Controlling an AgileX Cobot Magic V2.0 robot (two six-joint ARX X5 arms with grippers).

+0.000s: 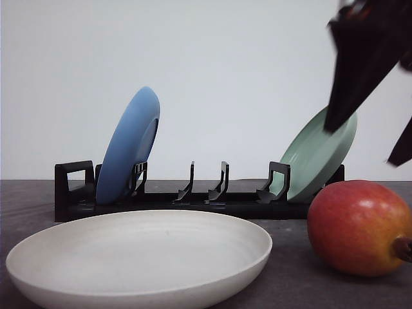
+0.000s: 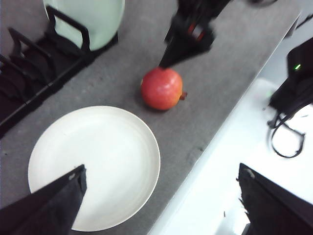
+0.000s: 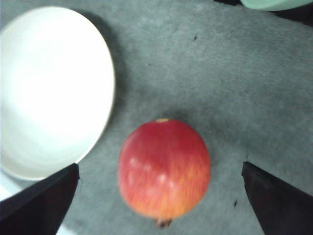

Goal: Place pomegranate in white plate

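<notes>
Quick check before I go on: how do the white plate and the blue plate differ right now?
The white plate lies flat on the grey table; the blue plate stands on edge, leaning in the black rack. The white plate sits nearer the camera, in front of the rack, next to the pomegranate; the blue one is at the rack's left end. Both are round, shallow and empty.

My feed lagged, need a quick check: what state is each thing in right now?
pomegranate: resting on the table, ungrasped, outside the plate.
white plate: flat on the table, empty.
blue plate: upright in the rack.
pale green plate: leaning in the rack.
right gripper: open, above the pomegranate.
left gripper: open, empty.
</notes>
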